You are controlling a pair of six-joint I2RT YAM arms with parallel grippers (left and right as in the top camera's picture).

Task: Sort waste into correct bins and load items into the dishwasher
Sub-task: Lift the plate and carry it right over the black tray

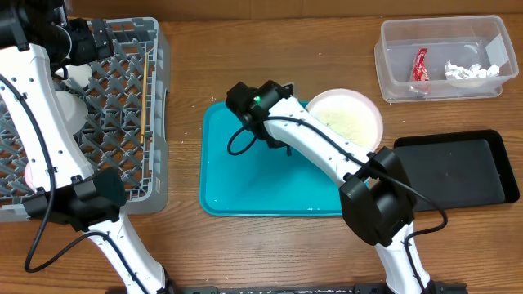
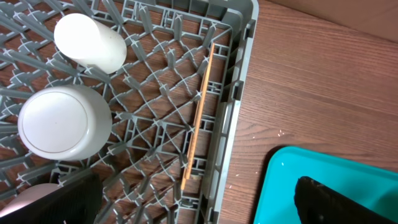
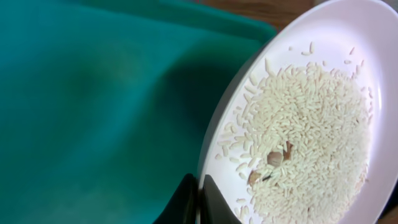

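Pinching rim of flat round white plate, at teal plastic tray edge near desk centre, with right fingers. Left fingers spread wide over grey lattice rack, left edge. Risk of spilling loose rice if tilted early.

No text, number, brand or sign can be read in any of the three views. The only printing that shows is on the red wrapper, which lies in the clear tub at the far right of the worktop. Seen from overhead, it carries pale markings too small to make out as letters or a logo. A small green indicator light glows on the right arm's wrist, with no legible symbol beside it.
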